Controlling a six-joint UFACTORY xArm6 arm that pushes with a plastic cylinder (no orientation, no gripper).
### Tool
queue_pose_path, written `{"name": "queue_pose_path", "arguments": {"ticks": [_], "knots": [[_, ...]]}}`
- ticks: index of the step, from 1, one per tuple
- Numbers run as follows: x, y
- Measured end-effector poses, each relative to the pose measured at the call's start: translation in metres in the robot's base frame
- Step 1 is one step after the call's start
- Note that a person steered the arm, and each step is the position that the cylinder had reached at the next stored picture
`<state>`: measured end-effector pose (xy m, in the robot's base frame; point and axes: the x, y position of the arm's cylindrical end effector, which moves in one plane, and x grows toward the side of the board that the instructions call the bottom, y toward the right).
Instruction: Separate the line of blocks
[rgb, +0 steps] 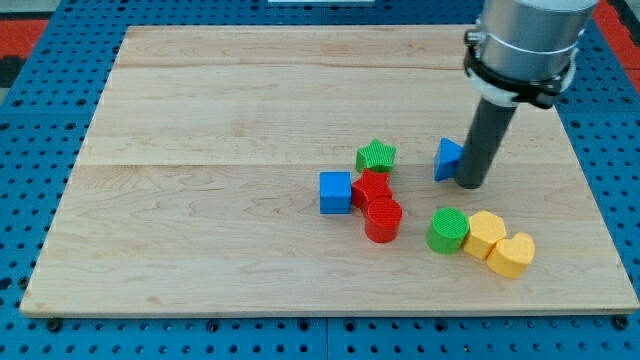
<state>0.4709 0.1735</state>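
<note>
My tip (472, 185) rests on the wooden board (220, 120), touching the right side of a blue triangle block (447, 160). To the view's left, a green star block (376, 156) sits just above a red block (372, 187) and a red cylinder (383, 219), with a blue cube (335, 192) touching the red block's left side. Below my tip, a green cylinder (448, 230), a yellow hexagon block (485, 234) and a yellow heart-shaped block (511, 254) stand in a touching row running down to the view's right.
The board lies on a blue pegboard table (30, 200). The arm's grey body (525, 40) hangs over the board's upper right corner. The board's right edge is near the yellow blocks.
</note>
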Motion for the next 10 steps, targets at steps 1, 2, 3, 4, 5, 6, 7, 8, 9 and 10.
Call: {"name": "queue_pose_path", "arguments": {"ticks": [1,2,3,4,5,6,7,8,9,10], "knots": [[0.011,0.039],[0.036,0.075],[0.038,0.083],[0.094,0.109],[0.145,0.092],[0.134,0.031],[0.146,0.006],[0.111,0.005],[0.093,-0.005],[0.065,-0.031]]}}
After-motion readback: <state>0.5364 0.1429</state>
